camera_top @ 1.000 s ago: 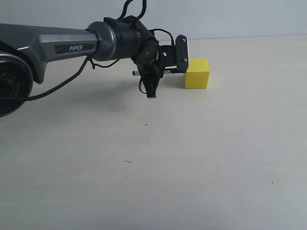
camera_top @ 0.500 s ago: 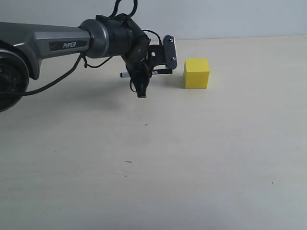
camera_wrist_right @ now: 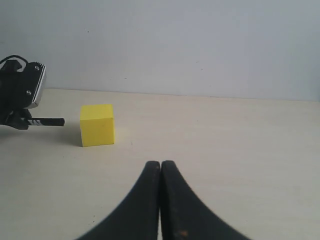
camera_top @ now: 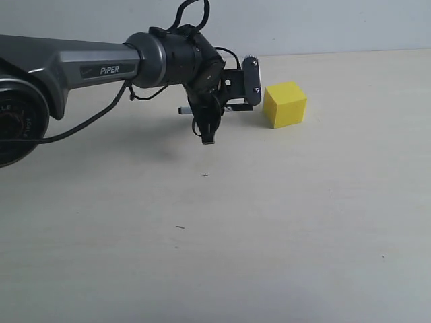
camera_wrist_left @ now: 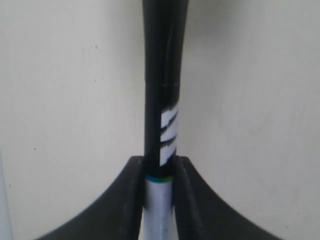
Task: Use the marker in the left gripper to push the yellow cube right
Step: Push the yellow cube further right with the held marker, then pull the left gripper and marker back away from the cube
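The yellow cube [camera_top: 285,103] sits on the pale table, turned slightly askew; the right wrist view shows it too [camera_wrist_right: 97,125]. My left gripper [camera_top: 236,102] hovers just left of it, shut on the marker [camera_wrist_left: 161,115] where black cap meets white barrel. The marker lies level, its white tail [camera_top: 184,110] sticking out leftward. In the right wrist view the marker's black tip [camera_wrist_right: 52,121] points at the cube with a small gap between them, beside the left gripper [camera_wrist_right: 22,97]. My right gripper [camera_wrist_right: 160,165] is shut on nothing, high over the table, well short of the cube.
The grey PiPER arm [camera_top: 81,67] reaches in from the left with loose cables [camera_top: 87,118] hanging below it. A pale wall [camera_top: 323,23] runs behind the table's far edge. Bare tabletop [camera_top: 269,222] spreads in front of and to the right of the cube.
The left gripper drew back left, then came right again with the marker. The cube now sits a little farther right and is slightly rotated.
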### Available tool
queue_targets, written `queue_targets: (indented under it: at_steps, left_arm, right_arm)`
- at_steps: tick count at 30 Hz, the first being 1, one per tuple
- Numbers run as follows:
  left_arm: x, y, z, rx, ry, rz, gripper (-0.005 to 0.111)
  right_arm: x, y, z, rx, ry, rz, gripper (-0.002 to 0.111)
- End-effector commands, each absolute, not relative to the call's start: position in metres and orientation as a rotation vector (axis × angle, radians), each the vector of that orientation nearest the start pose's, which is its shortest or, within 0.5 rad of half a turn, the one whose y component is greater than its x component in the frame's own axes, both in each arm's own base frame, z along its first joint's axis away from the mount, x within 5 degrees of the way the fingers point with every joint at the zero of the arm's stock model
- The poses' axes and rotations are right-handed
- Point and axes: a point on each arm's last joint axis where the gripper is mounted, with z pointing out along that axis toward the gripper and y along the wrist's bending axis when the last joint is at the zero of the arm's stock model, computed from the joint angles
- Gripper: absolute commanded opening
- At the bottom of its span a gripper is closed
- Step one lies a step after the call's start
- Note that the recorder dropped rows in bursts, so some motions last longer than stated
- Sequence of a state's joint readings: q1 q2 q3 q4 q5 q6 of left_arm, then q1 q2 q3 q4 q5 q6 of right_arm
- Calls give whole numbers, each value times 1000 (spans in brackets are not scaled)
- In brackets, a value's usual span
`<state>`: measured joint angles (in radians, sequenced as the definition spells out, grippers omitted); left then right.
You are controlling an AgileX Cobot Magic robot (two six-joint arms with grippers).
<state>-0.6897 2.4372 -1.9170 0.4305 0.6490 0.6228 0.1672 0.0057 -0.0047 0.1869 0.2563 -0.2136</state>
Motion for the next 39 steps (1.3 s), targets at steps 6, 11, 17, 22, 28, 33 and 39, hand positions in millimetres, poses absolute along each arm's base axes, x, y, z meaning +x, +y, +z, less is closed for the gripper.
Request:
queue_targets:
  at_steps: [6, 11, 17, 22, 28, 33, 39]
  left_arm:
    - [423, -322, 121, -2591, -2679, -539, 0]
    - [418, -343, 117, -2652, -2713, -482, 0]
    - [419, -331, 113, -2525, -2668, -539, 0]
    - [421, -321, 111, -2454, -2654, -565, 0]
    - [426, -343, 117, -2528, -2834, -423, 0]
    - [423, -347, 112, -2428, -2857, -442, 0]
    - [422, -346, 113, -2397, -2835, -466, 0]
  right_arm:
    - [54, 13, 191, -203, 1713, 134, 0]
    - [54, 13, 191, -203, 1713, 134, 0]
    - [54, 13, 191, -203, 1713, 134, 0]
    - [54, 13, 191, -203, 1713, 134, 0]
    - [54, 13, 191, -203, 1713, 134, 0]
    - [54, 13, 191, -203, 1713, 134, 0]
    - [54, 13, 191, -203, 1713, 134, 0]
